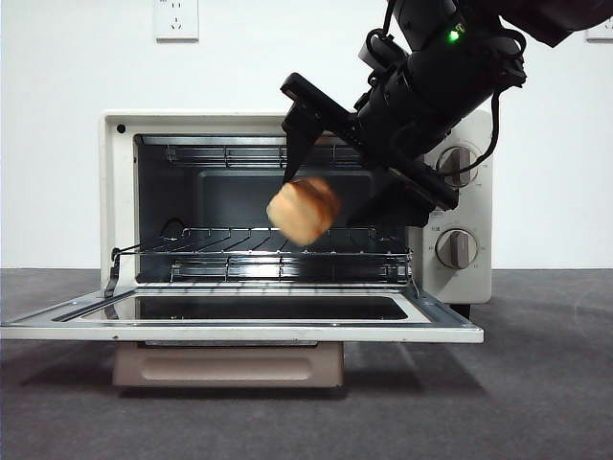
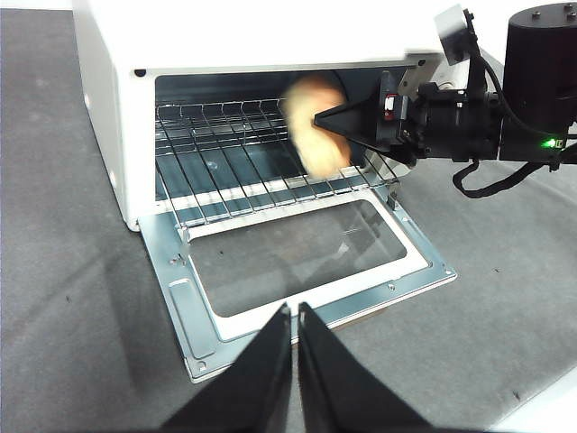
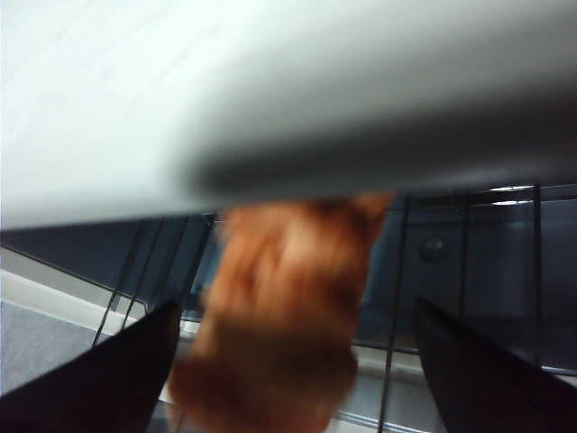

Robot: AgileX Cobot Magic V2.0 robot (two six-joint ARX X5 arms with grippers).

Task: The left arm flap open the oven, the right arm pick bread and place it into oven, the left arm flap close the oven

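The bread (image 1: 304, 211) is in mid-air at the mouth of the oven (image 1: 118, 192), blurred in all three of my views. On the front feed it sits above the wire rack (image 1: 259, 251), touching neither the rack nor the lowered door (image 1: 239, 331), which lies flat and open toward me. The right gripper (image 1: 330, 187) comes down from the upper right, a green light (image 1: 454, 35) glowing on its arm. One black finger hangs just above and to the left of the bread, the other lies to its right.

On the right wrist feed I see the jaws spread wide, one at each side of the picture, and the bread (image 3: 279, 316) between them with clear gaps to both fingers. So it is not pinched. The oven's pale top edge fills the upper part of that feed.

From the left wrist feed the bread (image 2: 315, 126) shows just inside the opening over the rack, at the tip of the right gripper. The left gripper (image 2: 295, 325) is held back over the table in front of the door, its jaws pressed together on nothing.
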